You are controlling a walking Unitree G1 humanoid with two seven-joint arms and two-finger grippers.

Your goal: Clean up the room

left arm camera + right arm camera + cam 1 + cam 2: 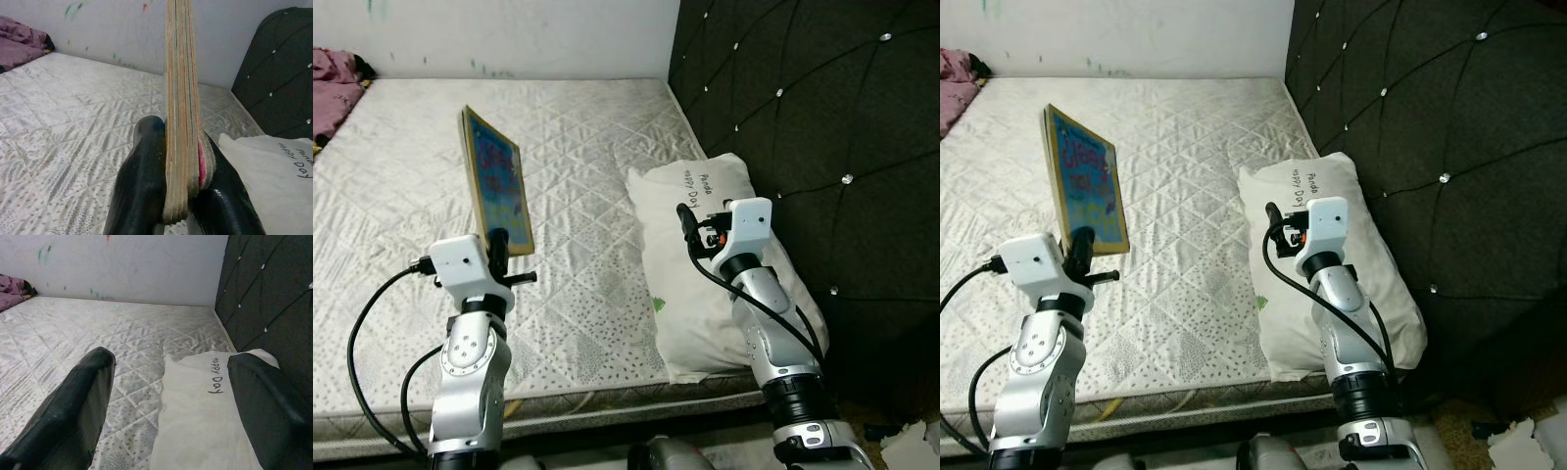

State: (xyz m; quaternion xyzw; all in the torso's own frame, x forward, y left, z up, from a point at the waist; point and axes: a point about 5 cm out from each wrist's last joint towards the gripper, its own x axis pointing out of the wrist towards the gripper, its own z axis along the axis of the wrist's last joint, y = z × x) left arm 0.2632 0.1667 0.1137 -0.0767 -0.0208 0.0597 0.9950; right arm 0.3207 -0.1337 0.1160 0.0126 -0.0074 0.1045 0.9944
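Observation:
My left gripper [499,247] is shut on a thin hardcover book [496,181] with a blue cover, holding it on edge above the bed. In the left wrist view both black fingers [142,176] clamp the book's lower edge [180,122]. Over a white pillow [705,264] lettered "Happy Day", my right gripper [690,223] is open and holds nothing. The right wrist view has its two fingers [73,416] spread wide over the pillow [205,421].
The quilted white mattress [578,147] stretches toward a white wall. A dark tufted headboard [813,117] rises on the right. Purple bedding [335,83] lies at the far left corner. Crumpled paper [911,446] sits on the floor at lower right.

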